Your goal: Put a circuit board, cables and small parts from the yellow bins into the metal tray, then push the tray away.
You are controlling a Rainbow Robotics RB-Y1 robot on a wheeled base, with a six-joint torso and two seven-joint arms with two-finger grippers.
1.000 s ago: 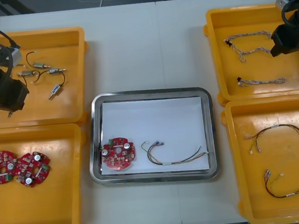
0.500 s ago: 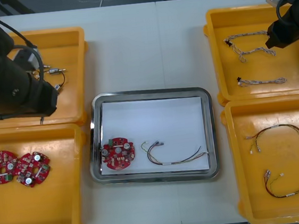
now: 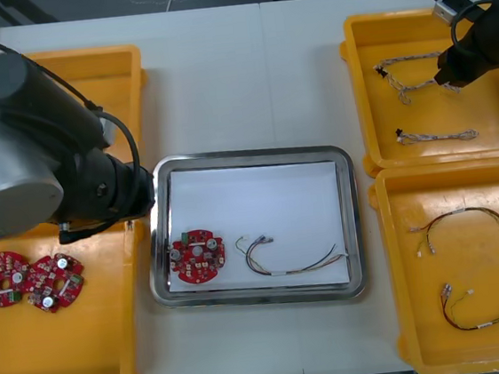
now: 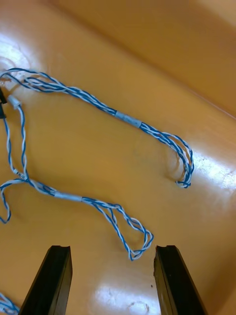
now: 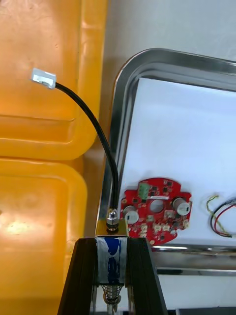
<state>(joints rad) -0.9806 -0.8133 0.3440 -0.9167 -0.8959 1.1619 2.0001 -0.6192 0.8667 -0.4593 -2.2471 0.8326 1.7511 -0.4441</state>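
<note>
- Held a small metal part (image 5: 113,219) in the left jaws, metal tray (image 5: 120,147) rim just ahead; placing step, probably needed moving inward, then release.
- Spread the right jaws wide, blue and white cable (image 4: 69,197) just ahead; probably needed lowering, closing.

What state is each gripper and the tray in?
Left gripper: shut on a small metal part, beside the metal tray's left rim.
Right gripper: open, above blue and white cables in a yellow bin.
Metal tray: holds one circuit board and one cable.

Silver left arm (image 3: 2,168), black cable (image 3: 126,139), black jaws
</note>
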